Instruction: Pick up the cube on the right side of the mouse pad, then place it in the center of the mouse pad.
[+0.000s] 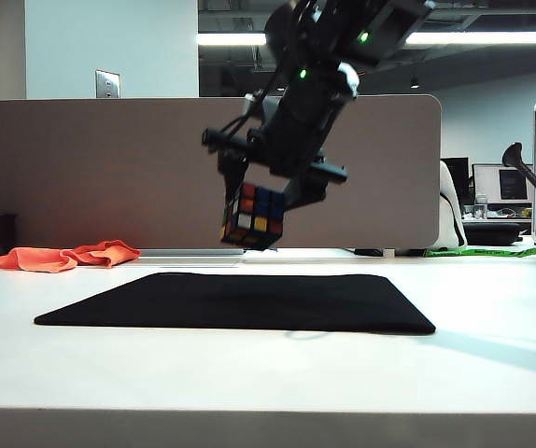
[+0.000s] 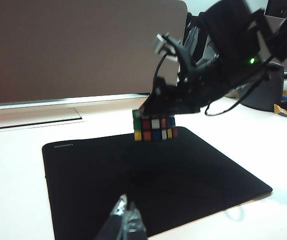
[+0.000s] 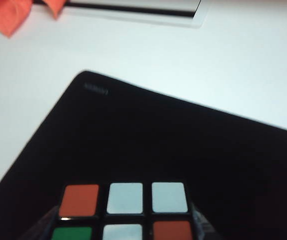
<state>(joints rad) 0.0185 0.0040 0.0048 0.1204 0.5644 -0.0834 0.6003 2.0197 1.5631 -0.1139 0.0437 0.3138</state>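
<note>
My right gripper (image 1: 249, 213) is shut on the cube (image 1: 252, 217), a black-framed puzzle cube with coloured stickers, and holds it in the air above the black mouse pad (image 1: 240, 301). The right wrist view shows the cube (image 3: 125, 210) between the fingers, its orange, white and green stickers facing the camera, with the mouse pad (image 3: 158, 140) beneath. From the left wrist camera, the cube (image 2: 154, 127) hangs over the far part of the mouse pad (image 2: 148, 185). My left gripper (image 2: 126, 210) is held up well above the table top, jaws together and empty.
An orange cloth (image 1: 63, 256) lies on the white table at the far left, behind the pad. A beige partition wall (image 1: 109, 168) runs behind the table. An office chair and monitor stand beyond at the right.
</note>
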